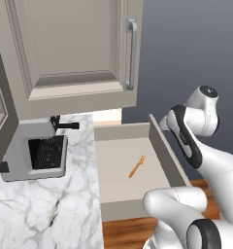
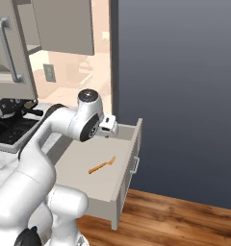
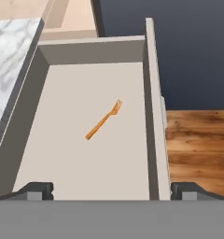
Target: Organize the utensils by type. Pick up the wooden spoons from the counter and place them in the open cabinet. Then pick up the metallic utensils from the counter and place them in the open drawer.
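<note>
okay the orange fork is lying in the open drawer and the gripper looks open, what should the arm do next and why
Probably lift away and head back to the counter: the orange fork lies free on the drawer floor, and the gripper is open above it, holding nothing.

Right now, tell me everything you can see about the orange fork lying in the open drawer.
The orange fork is slim, with a shiny copper look, a straight thin handle and short prongs at one end. It lies flat and alone on the plain beige bottom of the open drawer, roughly mid-floor, set diagonally with the prongs pointing toward the drawer's back right corner in the hand view. It touches only the drawer floor, clear of all the walls. The end effector is above it, not touching.
</note>
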Tool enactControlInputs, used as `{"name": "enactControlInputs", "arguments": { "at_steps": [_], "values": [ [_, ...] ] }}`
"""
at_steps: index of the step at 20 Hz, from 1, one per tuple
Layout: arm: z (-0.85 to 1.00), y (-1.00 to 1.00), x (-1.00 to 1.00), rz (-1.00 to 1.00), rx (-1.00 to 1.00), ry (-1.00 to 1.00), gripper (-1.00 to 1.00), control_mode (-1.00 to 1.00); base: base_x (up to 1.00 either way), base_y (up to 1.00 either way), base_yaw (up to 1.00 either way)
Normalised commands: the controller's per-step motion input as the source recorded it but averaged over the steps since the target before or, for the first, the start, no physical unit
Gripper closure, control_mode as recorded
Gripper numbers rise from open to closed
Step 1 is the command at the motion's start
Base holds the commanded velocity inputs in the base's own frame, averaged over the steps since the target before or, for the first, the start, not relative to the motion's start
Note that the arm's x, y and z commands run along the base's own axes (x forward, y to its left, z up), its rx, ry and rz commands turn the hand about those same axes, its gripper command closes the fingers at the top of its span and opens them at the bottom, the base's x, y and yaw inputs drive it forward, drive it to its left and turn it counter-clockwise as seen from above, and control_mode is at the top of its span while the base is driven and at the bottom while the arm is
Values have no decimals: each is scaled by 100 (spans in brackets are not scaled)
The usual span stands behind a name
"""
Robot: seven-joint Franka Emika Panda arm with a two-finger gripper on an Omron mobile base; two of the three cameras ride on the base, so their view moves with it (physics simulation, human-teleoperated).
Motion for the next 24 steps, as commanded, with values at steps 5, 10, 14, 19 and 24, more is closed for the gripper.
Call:
{"name": "enactControlInputs", "arguments": {
  "at_steps": [5,10,14,19,24],
  "values": [
    [0,0,0,0,0,0,-100,-100,0,0,0],
    [0,-1,-18,0,0,-8,-100,-100,0,0,0],
    [0,0,0,0,0,0,-100,100,-59,-23,-10],
    [0,0,0,0,0,0,-100,100,-27,-35,-45],
    [0,0,0,0,0,0,-100,100,3,-33,-79]
  ]
}}
